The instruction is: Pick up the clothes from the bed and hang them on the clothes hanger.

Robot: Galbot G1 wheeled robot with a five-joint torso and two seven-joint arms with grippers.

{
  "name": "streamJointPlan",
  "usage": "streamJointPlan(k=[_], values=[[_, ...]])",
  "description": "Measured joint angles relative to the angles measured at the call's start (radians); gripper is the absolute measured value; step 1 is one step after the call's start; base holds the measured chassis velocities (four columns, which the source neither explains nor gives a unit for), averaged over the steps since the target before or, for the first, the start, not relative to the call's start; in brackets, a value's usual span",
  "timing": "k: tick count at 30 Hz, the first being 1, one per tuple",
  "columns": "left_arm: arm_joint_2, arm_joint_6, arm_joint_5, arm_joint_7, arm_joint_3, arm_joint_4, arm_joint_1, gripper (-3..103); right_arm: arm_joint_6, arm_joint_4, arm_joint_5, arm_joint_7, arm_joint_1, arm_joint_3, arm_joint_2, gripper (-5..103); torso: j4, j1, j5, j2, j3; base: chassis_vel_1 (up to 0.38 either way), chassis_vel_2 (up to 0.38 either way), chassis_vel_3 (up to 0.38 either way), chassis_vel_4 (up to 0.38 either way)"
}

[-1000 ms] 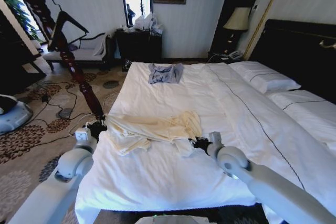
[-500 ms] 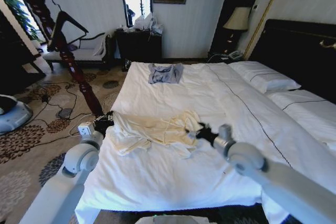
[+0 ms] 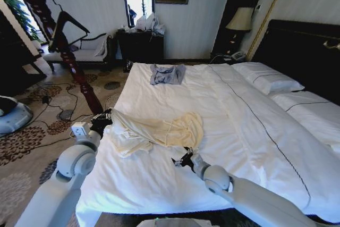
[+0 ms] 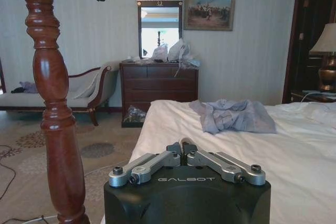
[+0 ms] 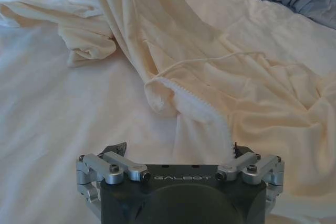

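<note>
Head view: left gripper (image 3: 102, 121) at clothes (image 3: 159, 129) edge | left wrist: fingers pressed together | right wrist: right gripper (image 5: 178, 153) fingers spread

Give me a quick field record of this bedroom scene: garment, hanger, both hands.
clothes: cream, crumpled on the bed near its left edge
clothes hanger: black, up on the wooden pole, bare
left hand: shut, at the garment's left edge
right hand: open, on the sheet just short of the garment's hem
blue-grey garment: farther up the bed
</note>
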Motion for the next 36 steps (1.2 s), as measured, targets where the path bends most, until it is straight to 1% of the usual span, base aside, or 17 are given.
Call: streamJointPlan(k=[2,5,7,8,10,11,15,17,20,23,24,26,29,30,31,34,36], values=[[-0.001,0.002,0.003,-0.002,0.0,-0.002,0.003,0,-0.003,-0.017,-0.009,0.017,0.011,-0.009,0.01,95,0.0002,0.0,-0.0001,0.0,0.0,0.0,0.0,0.0,0.0],[-0.001,0.003,0.003,-0.003,0.0,-0.004,0.004,0,-0.012,-0.023,-0.02,0.034,0.015,-0.009,0.011,90,0.0,0.0,-0.0001,0.0,0.0,0.0,0.0,0.0,0.0],[-0.001,0.004,0.004,-0.005,0.0,-0.007,0.006,0,-0.023,-0.027,-0.033,0.067,0.016,-0.005,0.009,79,-0.0001,0.0,0.0002,0.0,0.0,0.0,0.0,0.0,0.0],[-0.001,0.004,0.004,-0.005,0.0,-0.007,0.006,0,-0.023,-0.027,-0.033,0.067,0.016,-0.005,0.009,79,-0.0001,0.0,0.0002,0.0,0.0,0.0,0.0,0.0,0.0],[0.0,0.004,0.005,-0.007,-0.001,-0.008,0.01,0,-0.021,-0.012,-0.03,0.081,0.013,0.016,-0.008,68,0.0,0.0,-0.0001,0.0,0.0,0.0,0.0,0.0,0.0],[0.0,0.004,0.005,-0.007,-0.001,-0.008,0.01,0,-0.021,-0.012,-0.03,0.081,0.013,0.016,-0.008,68,0.0,0.0,-0.0001,0.0,0.0,0.0,0.0,0.0,0.0],[-0.001,0.005,0.006,-0.008,-0.001,-0.009,0.012,0,0.01,0.021,-0.019,0.056,0.012,0.031,-0.03,46,-0.0001,0.0,0.0,0.0,0.0,0.0,0.0,0.0,0.0],[-0.001,0.006,0.006,-0.009,0.001,-0.009,0.012,0,0.015,0.022,-0.019,0.046,0.015,0.032,-0.03,46,0.0,0.0,0.0,0.0,0.0,0.0,0.0,0.0,0.0],[-0.003,0.008,0.008,-0.011,0.004,-0.009,0.012,0,0.017,0.015,-0.02,0.033,0.023,0.027,-0.013,30,0.0001,0.0,0.0001,0.0,0.0,0.0,0.0,0.0,0.0],[-0.003,0.009,0.008,-0.011,0.005,-0.008,0.012,0,0.019,0.011,-0.023,0.019,0.026,0.024,-0.009,25,0.0001,0.0,0.0001,0.0,0.0,0.0,0.0,0.0,0.0],[-0.002,0.009,0.008,-0.012,0.004,-0.007,0.013,0,0.034,0.009,-0.028,-0.005,0.027,0.025,-0.01,13,0.0,0.0,0.0,0.0,0.0,0.0,0.0,0.0,0.0],[-0.001,0.009,0.008,-0.012,0.003,-0.006,0.015,0,0.047,0.009,-0.031,-0.02,0.027,0.028,-0.012,13,0.0,0.0,0.0001,0.0,0.0,0.0,0.0,0.0,0.0],[0.004,0.009,0.008,-0.012,0.0,-0.003,0.015,0,0.109,0.011,-0.03,-0.067,0.024,0.051,-0.028,1,0.0,0.0,0.0,0.0,0.0,0.0,0.0,0.0,0.0],[0.007,0.009,0.008,-0.012,-0.001,-0.002,0.014,0,0.142,0.012,-0.026,-0.089,0.022,0.065,-0.034,1,0.0,0.0,0.0,0.0,0.0,0.0,0.0,0.0,0.0],[0.007,0.009,0.008,-0.012,-0.001,-0.002,0.014,0,0.142,0.012,-0.026,-0.089,0.022,0.065,-0.034,1,0.0,0.0,0.0,0.0,0.0,0.0,0.0,0.0,0.0],[0.024,0.006,-0.003,-0.012,-0.008,0.001,0.006,0,0.268,0.024,0.006,-0.158,0.008,0.148,-0.05,1,0.0,0.0,0.0,0.0,0.0,0.0,0.0,0.0,0.0],[0.032,0.004,-0.01,-0.012,-0.01,0.002,0.003,0,0.292,0.033,0.028,-0.171,0.005,0.179,-0.053,1,-0.0001,0.0,0.0001,0.0,0.0,0.0,0.0,0.0,0.0]])
